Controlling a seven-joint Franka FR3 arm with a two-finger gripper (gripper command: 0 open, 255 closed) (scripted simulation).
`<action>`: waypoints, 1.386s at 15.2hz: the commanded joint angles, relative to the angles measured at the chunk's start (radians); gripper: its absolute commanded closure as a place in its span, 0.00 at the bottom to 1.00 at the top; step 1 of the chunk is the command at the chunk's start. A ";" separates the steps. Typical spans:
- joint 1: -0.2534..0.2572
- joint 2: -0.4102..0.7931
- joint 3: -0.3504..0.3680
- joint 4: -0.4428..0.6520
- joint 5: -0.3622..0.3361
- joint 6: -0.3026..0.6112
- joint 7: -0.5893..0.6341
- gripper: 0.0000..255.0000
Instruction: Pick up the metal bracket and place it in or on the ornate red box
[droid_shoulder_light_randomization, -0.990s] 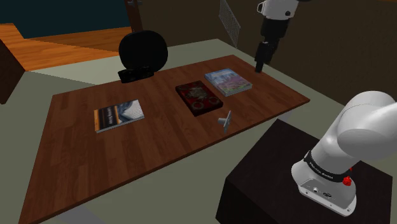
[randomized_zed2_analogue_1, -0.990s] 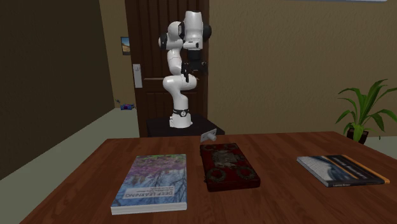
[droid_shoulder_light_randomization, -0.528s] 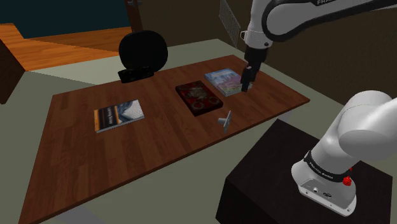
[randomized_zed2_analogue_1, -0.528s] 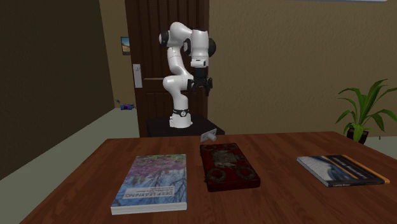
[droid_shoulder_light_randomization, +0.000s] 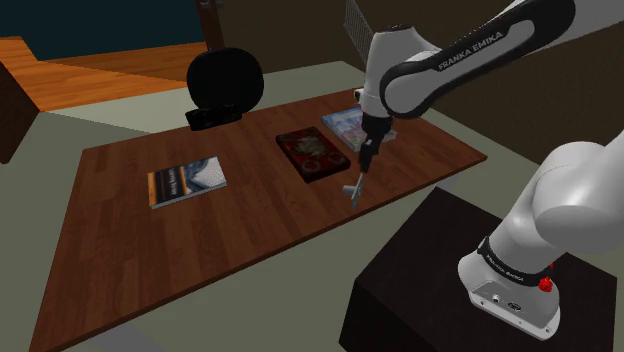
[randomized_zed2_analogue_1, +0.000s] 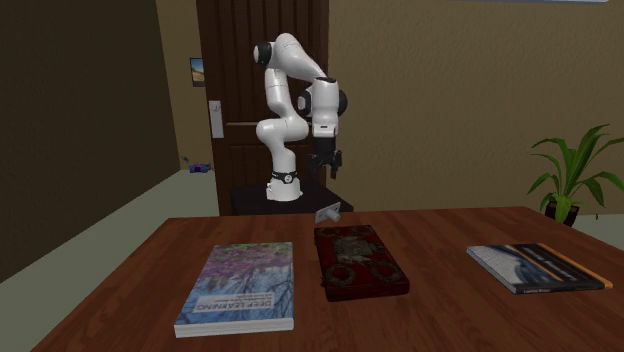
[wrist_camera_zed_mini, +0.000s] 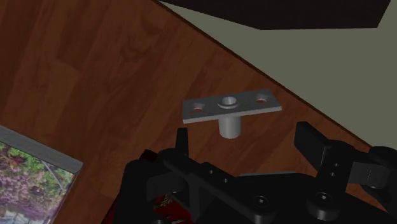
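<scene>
With fingers apart, the claw (droid_shoulder_light_randomization: 363, 168) hangs over the grey bracket (wrist_camera_zed_mini: 230, 109), near the red box (droid_shoulder_light_randomization: 314, 153) and a book (droid_shoulder_light_randomization: 338, 122) half hidden by the arm.

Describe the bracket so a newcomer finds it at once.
Start at the wooden table. Near its edge facing the stand, beside the red box, lies the bracket. It is the only small grey piece: a holed plate with a short stub.
</scene>
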 joint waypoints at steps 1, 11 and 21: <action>0.008 0.078 0.006 -0.002 -0.002 0.083 -0.008 0.00; 0.023 0.348 0.023 0.011 -0.022 0.340 -0.013 0.00; 0.023 0.387 0.022 0.009 -0.025 0.381 -0.010 0.00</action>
